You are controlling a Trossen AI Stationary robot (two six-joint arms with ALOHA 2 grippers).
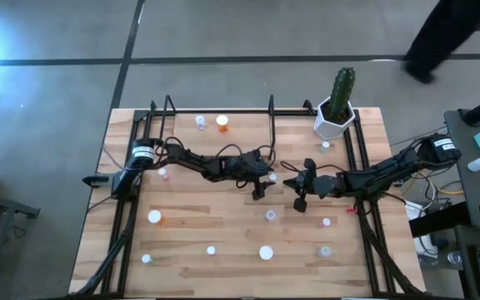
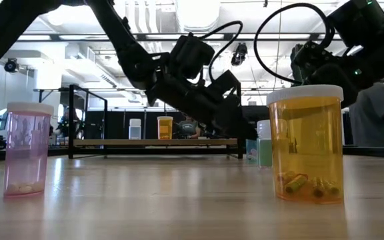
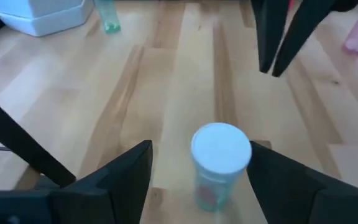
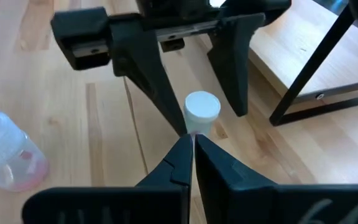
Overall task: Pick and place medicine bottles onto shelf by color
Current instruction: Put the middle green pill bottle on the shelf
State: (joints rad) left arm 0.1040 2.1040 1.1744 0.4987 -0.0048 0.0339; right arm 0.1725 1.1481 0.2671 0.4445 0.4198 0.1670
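Observation:
A small white-capped pill bottle with a greenish body stands upright on the tabletop near the middle; it also shows in the high view. My left gripper is open, one finger on each side of the bottle, and I see no touch. My right gripper is shut and empty; it points at the bottle from the table's right, a short way off. The shelf stands at the far edge. A clear bottle and an orange bottle stand on it.
Several more bottles stand on the near half of the table, among them an orange one and a pink one. A greenish bottle stands by the white cactus pot at the far right. A person walks beyond the table.

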